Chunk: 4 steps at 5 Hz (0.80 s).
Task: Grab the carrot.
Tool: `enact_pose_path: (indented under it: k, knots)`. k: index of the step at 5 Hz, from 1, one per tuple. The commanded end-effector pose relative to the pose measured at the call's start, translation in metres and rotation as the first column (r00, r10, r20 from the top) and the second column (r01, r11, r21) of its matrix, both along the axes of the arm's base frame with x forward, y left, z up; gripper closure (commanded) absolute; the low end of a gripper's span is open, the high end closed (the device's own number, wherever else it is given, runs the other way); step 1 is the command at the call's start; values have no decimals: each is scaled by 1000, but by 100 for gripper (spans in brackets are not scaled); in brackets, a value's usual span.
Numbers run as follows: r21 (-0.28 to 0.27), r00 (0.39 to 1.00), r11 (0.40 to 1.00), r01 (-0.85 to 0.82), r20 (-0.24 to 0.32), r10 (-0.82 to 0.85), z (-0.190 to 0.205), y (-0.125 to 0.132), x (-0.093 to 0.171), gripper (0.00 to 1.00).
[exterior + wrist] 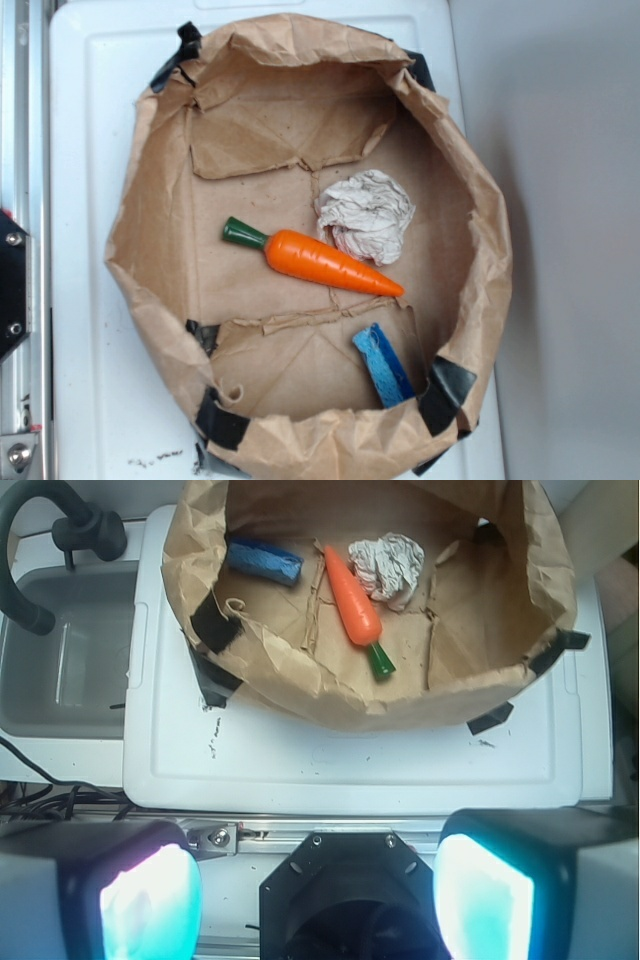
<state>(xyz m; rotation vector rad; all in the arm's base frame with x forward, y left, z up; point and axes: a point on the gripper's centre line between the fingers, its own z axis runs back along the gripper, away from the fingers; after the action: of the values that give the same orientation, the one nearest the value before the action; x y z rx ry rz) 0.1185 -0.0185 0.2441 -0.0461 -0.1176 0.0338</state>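
The carrot is glossy orange with a dark green stem cap. It lies flat on the floor of a low brown paper bag, stem to the left and tip to the lower right. In the wrist view the carrot sits far ahead, inside the bag. My gripper is open at the bottom of that view, over the black arm base, well short of the bag, with nothing between its fingers. In the exterior view the gripper does not show.
A crumpled white paper ball touches the carrot's upper right side. A small blue strip lies near the bag's front wall. The bag stands on a white board. A grey sink with a black tap is at the left.
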Motion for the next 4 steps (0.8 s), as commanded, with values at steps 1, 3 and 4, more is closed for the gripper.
enact_pose_path:
  k: [1, 3, 4]
  knots:
    - [0, 1000, 1000, 0, 0, 0, 0, 0, 0, 0]
    - [48, 999, 998, 32, 11, -32, -7, -16, 47, 0]
    - [63, 996, 994, 84, 18, -86, -16, -18, 69, 0]
